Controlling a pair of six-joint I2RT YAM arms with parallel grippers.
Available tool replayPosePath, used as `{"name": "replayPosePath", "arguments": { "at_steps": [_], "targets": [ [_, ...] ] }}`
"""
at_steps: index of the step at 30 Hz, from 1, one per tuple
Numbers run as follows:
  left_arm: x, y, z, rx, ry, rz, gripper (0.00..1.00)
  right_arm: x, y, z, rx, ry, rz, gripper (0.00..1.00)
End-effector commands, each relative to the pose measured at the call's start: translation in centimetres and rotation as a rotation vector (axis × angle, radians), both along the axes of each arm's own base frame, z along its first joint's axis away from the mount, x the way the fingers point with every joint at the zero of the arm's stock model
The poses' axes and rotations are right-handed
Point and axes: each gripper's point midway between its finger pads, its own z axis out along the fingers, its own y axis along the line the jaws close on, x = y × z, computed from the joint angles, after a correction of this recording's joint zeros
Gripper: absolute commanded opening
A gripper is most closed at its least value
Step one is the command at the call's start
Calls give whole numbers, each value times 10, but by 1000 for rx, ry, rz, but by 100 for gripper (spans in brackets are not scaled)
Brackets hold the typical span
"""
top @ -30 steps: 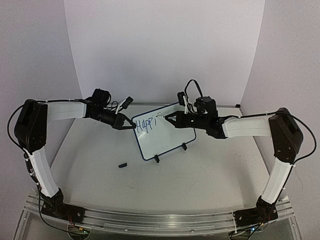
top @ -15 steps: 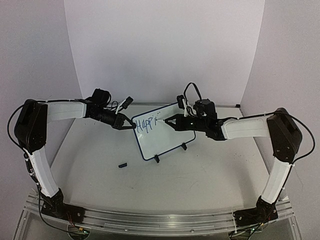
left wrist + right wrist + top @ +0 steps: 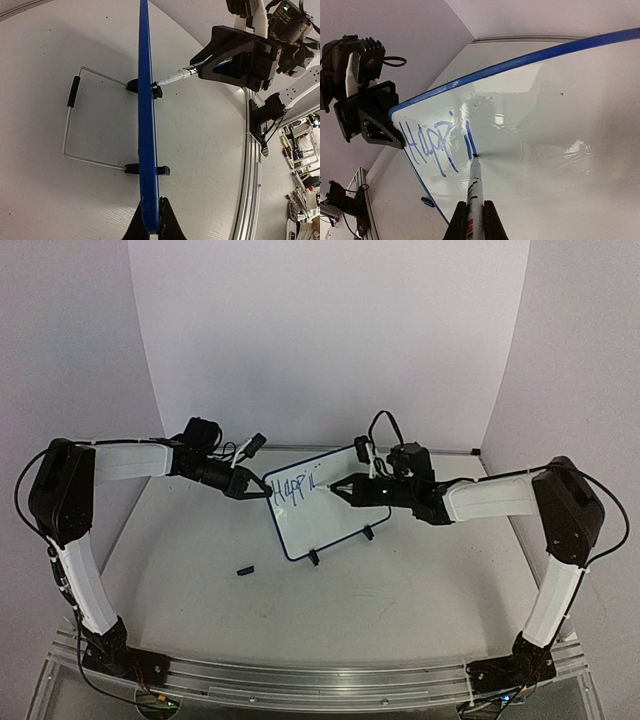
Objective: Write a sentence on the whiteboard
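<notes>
The whiteboard (image 3: 330,510), white with rounded corners and a thin dark-blue rim, stands mid-table toward the far side on two black clip feet (image 3: 313,558) at its near edge, its face turned right and near. The sentence (image 3: 432,142) so far is dark-blue handwriting in the board's far-left corner. It reads "Happi", followed by two short upright strokes.

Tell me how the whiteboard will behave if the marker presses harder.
The whiteboard looks thin and stiff, probably light. It stands on small clip feet and a wire prop, so it would likely tip or slide if the left gripper released its edge.
</notes>
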Motion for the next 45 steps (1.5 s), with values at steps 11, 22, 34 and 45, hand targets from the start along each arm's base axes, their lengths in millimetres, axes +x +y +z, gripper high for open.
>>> {"name": "replayPosePath", "arguments": {
  "at_steps": [11,22,34,45],
  "targets": [
    [-6,-3,1,59,-60,-20,0,23,8,38,91,-91,-51,0],
    [-6,-4,0,62,-60,-22,0,28,-9,33,65,-92,-141,0],
    [-6,-4,1,61,-62,-24,0,20,-16,18,40,-60,-141,0],
    [-7,-4,0,62,-63,-24,0,6,-21,-5,19,-1,-122,0]
  ]
}}
